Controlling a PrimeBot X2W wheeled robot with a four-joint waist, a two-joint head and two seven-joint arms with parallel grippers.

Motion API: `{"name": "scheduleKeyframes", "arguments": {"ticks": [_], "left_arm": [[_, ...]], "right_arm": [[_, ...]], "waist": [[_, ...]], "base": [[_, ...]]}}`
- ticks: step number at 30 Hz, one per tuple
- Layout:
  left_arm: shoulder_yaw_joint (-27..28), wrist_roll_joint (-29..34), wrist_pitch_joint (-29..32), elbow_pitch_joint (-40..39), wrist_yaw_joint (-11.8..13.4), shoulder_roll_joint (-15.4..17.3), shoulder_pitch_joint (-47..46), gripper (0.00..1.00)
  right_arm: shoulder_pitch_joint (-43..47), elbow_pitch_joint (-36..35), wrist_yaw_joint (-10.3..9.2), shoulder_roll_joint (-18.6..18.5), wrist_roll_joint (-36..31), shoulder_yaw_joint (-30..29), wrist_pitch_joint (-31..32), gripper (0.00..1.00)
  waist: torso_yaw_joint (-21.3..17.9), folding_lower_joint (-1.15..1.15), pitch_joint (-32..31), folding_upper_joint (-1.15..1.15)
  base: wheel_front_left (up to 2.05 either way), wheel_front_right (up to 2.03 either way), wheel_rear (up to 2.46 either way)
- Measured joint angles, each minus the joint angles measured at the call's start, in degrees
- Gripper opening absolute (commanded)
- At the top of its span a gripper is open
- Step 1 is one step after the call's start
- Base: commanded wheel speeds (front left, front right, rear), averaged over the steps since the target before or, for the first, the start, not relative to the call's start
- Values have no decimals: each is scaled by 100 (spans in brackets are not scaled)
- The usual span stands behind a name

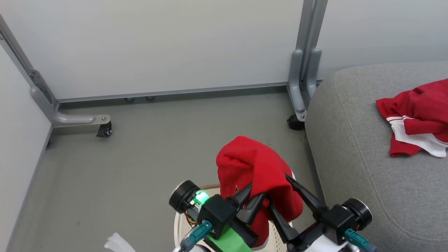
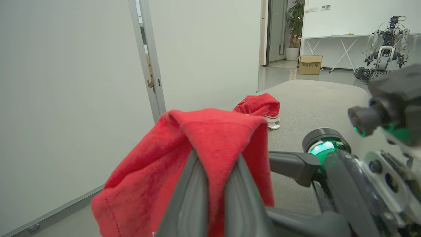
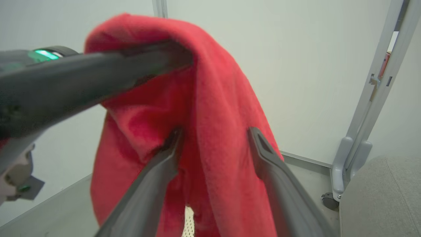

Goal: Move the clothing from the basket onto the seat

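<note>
Off to the right in the head view, a very large light grey upholstered seat (image 1: 350,157) with a rounded corner, already carrying one crumpled bright red garment with white trim (image 1: 416,112), well in from the edge.

Low in the middle, a cream-white perforated plastic basket (image 1: 179,227) with a brown woven-look rim, on the grey floor (image 1: 140,157) just beside the seat. Mostly hidden, so impossible to tell what lies inside.

Raised above the basket, a second bright red soft garment (image 1: 252,164), lower hem hanging back toward it. Draped in a peak over the left gripper (image 1: 256,194), jaws together and clamped on a fold of the cloth, plain in the left wrist view. At the right gripper (image 1: 279,190), jaws apart, straddling the hanging cloth without pinching it.

Probably the carry step, with pickup done and placing not yet begun. Next move, by judgement: close the right jaws on the hanging cloth, then part the left jaws.
</note>
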Motion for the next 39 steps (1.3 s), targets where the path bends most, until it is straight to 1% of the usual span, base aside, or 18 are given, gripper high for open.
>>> {"name": "scheduleKeyframes", "arguments": {"ticks": [6,7,8,9,11,14,26,27,28,34,39], "left_arm": [[-232,-140,162,-183,-4,113,-98,0],[-242,-153,180,-200,-4,131,-109,0],[-252,-164,183,-208,-4,143,-121,0],[-258,-178,202,-219,-4,156,-137,0],[-276,-221,209,-225,-4,176,-149,0],[-266,-281,230,-158,-3,223,-149,0],[-185,-320,159,240,130,287,-156,0],[-186,-320,152,263,134,290,-159,48],[-187,-318,125,275,147,293,-160,100],[-212,-320,42,381,157,299,-178,100],[-230,-328,20,433,156,318,-222,100]], "right_arm": [[-10,164,0,-19,-70,16,1,100],[-9,220,0,-25,-77,24,1,80],[-9,255,0,-21,-76,20,1,37],[-8,313,0,-19,-58,21,0,0],[2,502,0,-33,68,124,0,0],[3,587,0,-31,264,130,0,0],[64,564,0,9,820,53,1,0],[67,555,0,30,880,21,1,0],[79,547,0,65,940,-46,1,0],[113,554,0,166,1095,-298,1,0],[114,564,0,165,1095,-319,1,0]], "waist": [[23,0,10,0],[24,0,10,0],[23,0,10,0],[24,0,9,0],[27,0,4,0],[21,0,0,0],[-30,0,25,0],[-34,0,27,0],[-37,1,30,0],[-39,0,56,0],[-37,0,88,0]], "base": [[0,0,0],[0,0,0],[0,0,0],[0,0,0],[0,0,0],[0,0,0],[0,0,0],[0,0,0],[0,0,0],[0,0,0],[0,0,0]]}}
